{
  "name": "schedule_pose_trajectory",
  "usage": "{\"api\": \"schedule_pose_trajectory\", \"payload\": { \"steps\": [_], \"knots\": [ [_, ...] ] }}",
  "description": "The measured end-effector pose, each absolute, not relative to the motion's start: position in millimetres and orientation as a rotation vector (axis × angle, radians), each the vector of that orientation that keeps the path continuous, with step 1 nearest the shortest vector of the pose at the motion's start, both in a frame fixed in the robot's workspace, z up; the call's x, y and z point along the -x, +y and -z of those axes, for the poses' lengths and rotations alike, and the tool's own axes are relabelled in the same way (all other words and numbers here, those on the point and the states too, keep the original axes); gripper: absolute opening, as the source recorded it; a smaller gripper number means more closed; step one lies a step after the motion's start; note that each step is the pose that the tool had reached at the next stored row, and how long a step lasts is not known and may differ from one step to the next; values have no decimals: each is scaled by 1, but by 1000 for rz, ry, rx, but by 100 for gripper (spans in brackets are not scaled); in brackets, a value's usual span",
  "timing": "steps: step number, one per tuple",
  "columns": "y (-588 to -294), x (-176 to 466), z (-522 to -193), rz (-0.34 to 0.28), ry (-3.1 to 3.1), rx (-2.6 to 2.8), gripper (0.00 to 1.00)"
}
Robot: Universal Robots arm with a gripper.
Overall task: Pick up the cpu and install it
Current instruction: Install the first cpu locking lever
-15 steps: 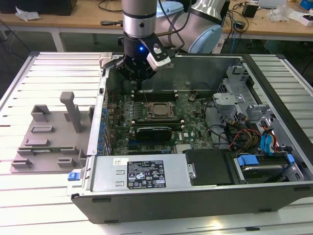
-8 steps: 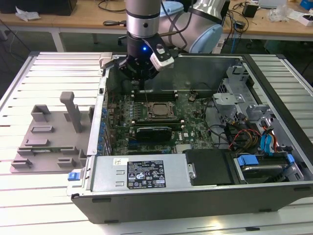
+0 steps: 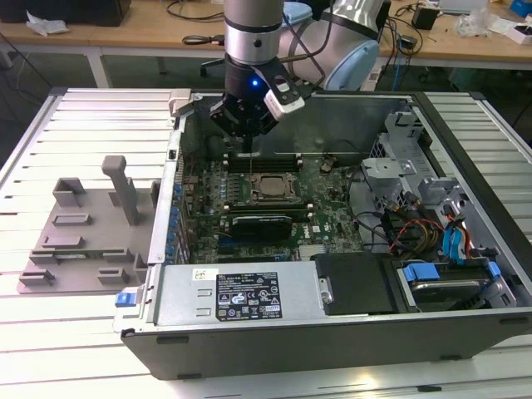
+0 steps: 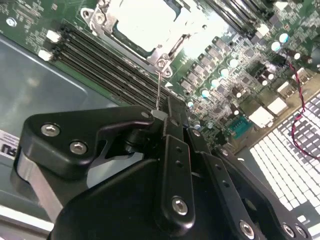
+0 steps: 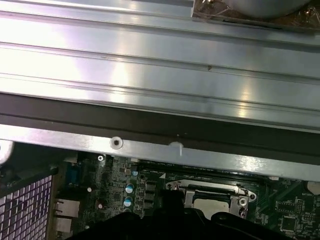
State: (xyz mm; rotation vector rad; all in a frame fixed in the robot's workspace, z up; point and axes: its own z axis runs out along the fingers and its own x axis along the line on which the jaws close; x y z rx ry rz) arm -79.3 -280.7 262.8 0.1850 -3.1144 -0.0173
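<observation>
While socketed, one cpu [image 3: 268, 184].

In the second wrist view you see the cpu [image 4: 142, 22] seated in its socket frame [image 4: 162, 56] on the motherboard [image 4: 235, 70], the gripper [image 4: 159, 116] black below it.

The cpu [image 3: 268, 186] is a small, thin square chip with a pale silvery metal top. It lies flat, face up, inside the silvery square socket frame [image 3: 268, 199] on the green board, level with the frame. It sits just below and slightly ahead of the hand [image 3: 249, 125], apart from it. In the second wrist view the cpu [image 4: 145, 22] shows bright white beyond the hand [image 4: 162, 117], and in the first wrist view it [image 5: 212, 202] lies within its metal surround.
</observation>
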Motion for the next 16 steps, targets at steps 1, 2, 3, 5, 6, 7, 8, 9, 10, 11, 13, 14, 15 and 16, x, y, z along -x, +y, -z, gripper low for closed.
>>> {"api": "schedule_pose_trajectory", "payload": {
  "steps": [1, 2, 3, 5, 6, 7, 8, 9, 10, 11, 13, 14, 15, 16],
  "knots": [
    [-281, 77, -263, 17, -3113, -185, 11],
    [-281, 75, -263, 18, -3112, -185, 11],
    [-281, 73, -263, 18, -3111, -185, 11],
    [-281, 71, -263, 18, -3110, -185, 11],
    [-281, 70, -263, 18, -3109, -185, 11],
    [-281, 70, -263, 18, -3109, -185, 11],
    [-281, 70, -263, 18, -3109, -185, 11],
    [-281, 70, -263, 18, -3109, -185, 11],
    [-281, 70, -263, 18, -3109, -184, 11],
    [-281, 70, -263, 18, -3109, -184, 11],
    [-281, 70, -261, 18, -3109, -185, 11],
    [-281, 70, -260, 18, -3109, -185, 11],
    [-281, 69, -259, 18, -3109, -185, 11],
    [-281, 69, -258, 18, -3108, -185, 11]
  ]
}}
